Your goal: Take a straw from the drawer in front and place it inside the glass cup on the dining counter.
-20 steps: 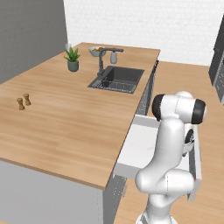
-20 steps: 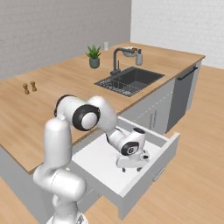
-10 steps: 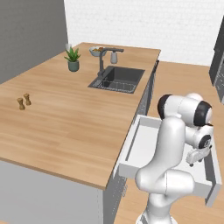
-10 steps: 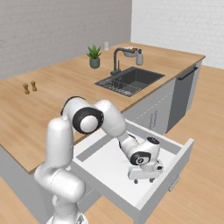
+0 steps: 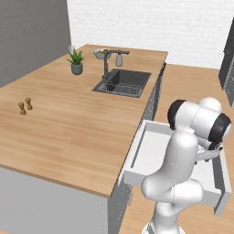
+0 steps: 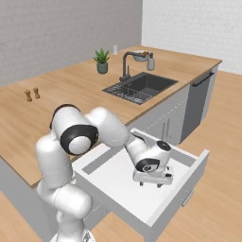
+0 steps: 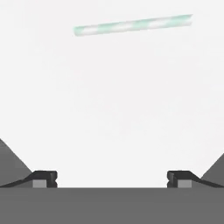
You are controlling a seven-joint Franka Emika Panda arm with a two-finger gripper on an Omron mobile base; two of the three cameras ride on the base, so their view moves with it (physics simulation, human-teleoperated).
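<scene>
Hovering low inside the open drawer, the gripper has its fingertips spread wide, nothing between them. Ahead of them on the pale drawer floor lies the straw — a thin green-and-white striped stick, flat and well short of the tips. To grasp it well, I judge the hand should make about a quarter turn and move forward until the straw sits midway between the tips, crosswise to their closing line, then descend and close gently. Beyond the drawer spreads the light-wood dining counter — dark sink, tap, potted plant and two small shakers
</scene>
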